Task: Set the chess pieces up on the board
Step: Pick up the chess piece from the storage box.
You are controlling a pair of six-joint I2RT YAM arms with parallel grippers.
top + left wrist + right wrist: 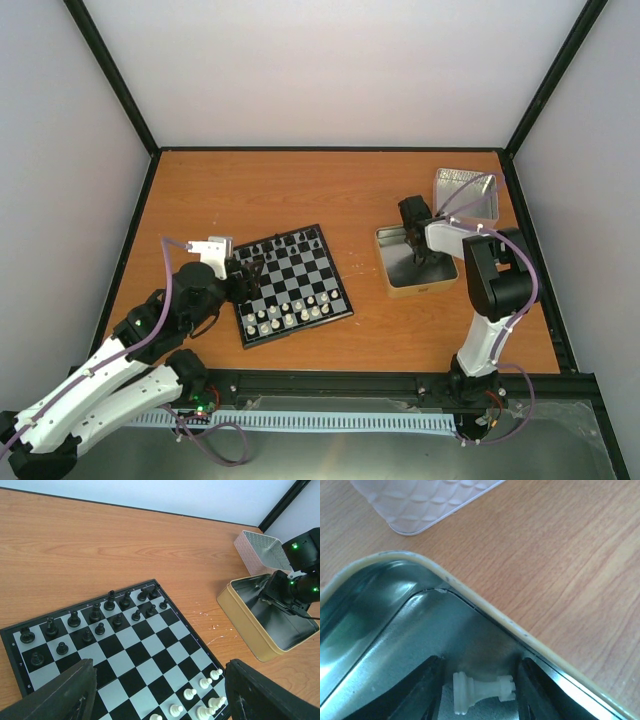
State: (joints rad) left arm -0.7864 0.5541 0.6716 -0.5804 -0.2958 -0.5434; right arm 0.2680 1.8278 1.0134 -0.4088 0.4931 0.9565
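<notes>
We've got the right claw (479, 682) down in the tin (380, 630) on the right, fingers apart either side of a white rook (482, 692) lying flat, the fingers cropped by the frame. The left claw (160, 682) hangs wide apart over the board (150, 650), hiding its left squares. The white pieces (202, 700) fill the near rows, some cut off. We can't read the rim digits.

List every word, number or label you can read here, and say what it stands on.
"8": small and faint, on the black rim of the board, left wrist view.
"7": same rim, next toward the camera.
"6": same rim, next again.
Marks along the rim's far edge: too small to read.
Tin and lid: no text visible.
</notes>
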